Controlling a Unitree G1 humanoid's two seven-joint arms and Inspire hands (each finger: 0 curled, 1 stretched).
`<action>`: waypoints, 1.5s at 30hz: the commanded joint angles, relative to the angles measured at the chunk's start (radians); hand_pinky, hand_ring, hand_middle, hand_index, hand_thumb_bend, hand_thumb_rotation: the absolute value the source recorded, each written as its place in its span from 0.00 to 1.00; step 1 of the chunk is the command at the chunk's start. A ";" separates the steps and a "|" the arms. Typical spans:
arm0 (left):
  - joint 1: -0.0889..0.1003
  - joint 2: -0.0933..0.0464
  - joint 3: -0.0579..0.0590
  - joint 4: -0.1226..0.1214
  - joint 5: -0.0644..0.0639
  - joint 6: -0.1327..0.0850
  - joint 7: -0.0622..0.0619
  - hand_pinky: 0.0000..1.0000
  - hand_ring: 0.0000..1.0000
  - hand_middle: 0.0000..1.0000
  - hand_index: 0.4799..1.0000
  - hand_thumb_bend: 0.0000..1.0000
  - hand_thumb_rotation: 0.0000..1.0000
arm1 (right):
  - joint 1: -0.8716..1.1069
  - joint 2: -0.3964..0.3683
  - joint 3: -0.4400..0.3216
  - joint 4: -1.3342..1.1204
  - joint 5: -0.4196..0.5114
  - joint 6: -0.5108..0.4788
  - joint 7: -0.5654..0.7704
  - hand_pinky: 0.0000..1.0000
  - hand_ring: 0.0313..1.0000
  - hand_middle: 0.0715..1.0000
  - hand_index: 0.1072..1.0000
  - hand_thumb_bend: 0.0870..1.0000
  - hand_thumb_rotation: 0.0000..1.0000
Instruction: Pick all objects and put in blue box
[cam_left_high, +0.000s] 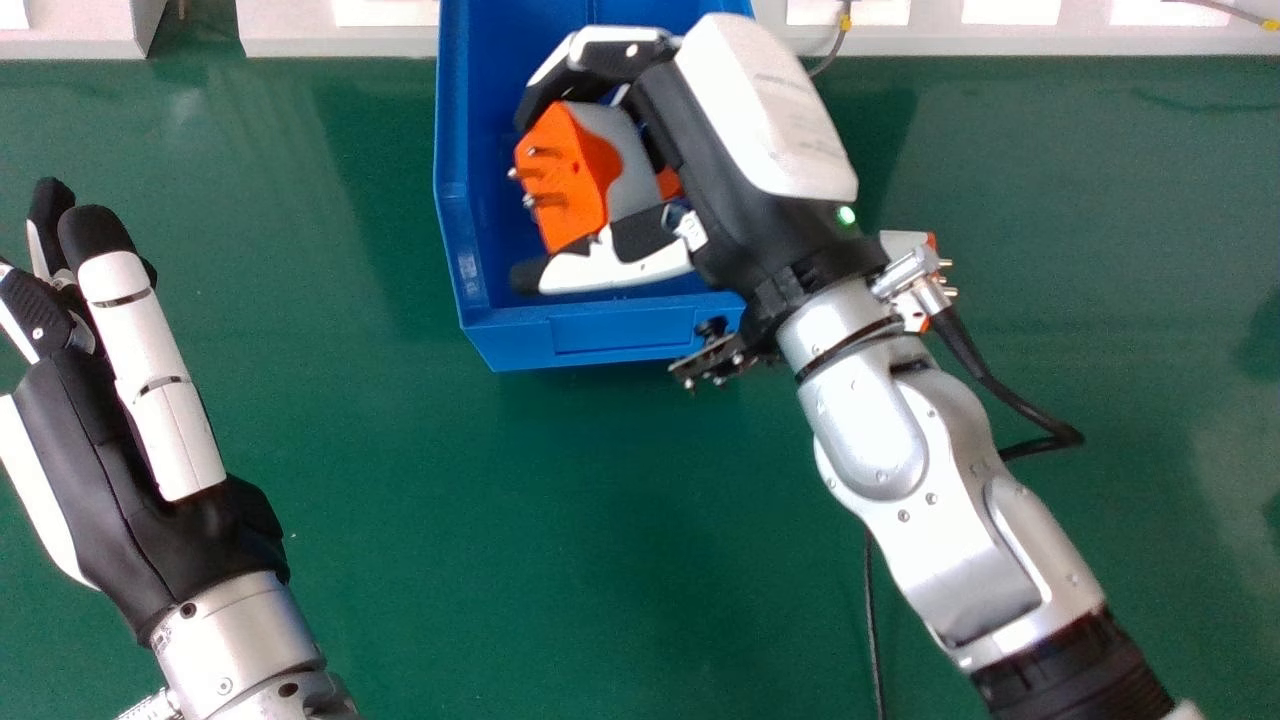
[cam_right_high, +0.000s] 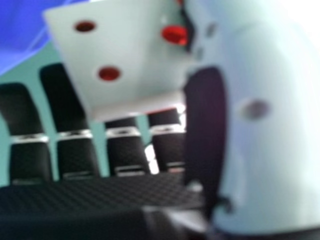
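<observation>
The black-and-white right hand (cam_left_high: 740, 130) was clamped on an orange-and-grey, three-pinned plug adapter (cam_left_high: 565, 175) over the blue plastic box (cam_left_high: 620, 335). A white-and-orange pinned block (cam_left_high: 903, 241) lay to the box's right; the left hand (cam_left_high: 110, 470), fingers extended, was at left.

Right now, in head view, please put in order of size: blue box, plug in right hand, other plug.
1. Blue box
2. Held plug
3. Other plug, by its visible part; it is partly hidden

From the head: raised, facing forward and down over green table (cam_left_high: 600, 500). From the right hand (cam_left_high: 765, 120): very close, facing past own fingers (cam_right_high: 25, 160). Common to both: same fingers, plug (cam_left_high: 560, 180), blue box (cam_left_high: 620, 335), table.
</observation>
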 joint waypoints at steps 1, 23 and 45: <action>-0.008 -0.086 -0.005 -0.019 0.013 -0.010 0.002 0.95 0.97 0.97 0.89 0.54 0.86 | -0.099 -0.003 -0.012 0.066 -0.025 -0.011 -0.065 0.34 0.40 0.46 0.48 0.45 0.00; -0.040 -0.096 -0.006 0.006 0.001 -0.032 -0.004 0.96 0.98 0.97 0.91 0.55 0.83 | -0.416 -0.003 0.184 0.675 -0.146 0.063 -0.124 0.99 1.00 1.00 0.99 1.00 0.22; -0.040 -0.092 -0.017 0.010 0.011 -0.045 0.004 0.94 0.96 0.96 0.88 0.53 0.83 | -0.132 -0.125 0.073 -0.083 -0.220 0.360 0.028 1.00 1.00 1.00 1.00 1.00 0.40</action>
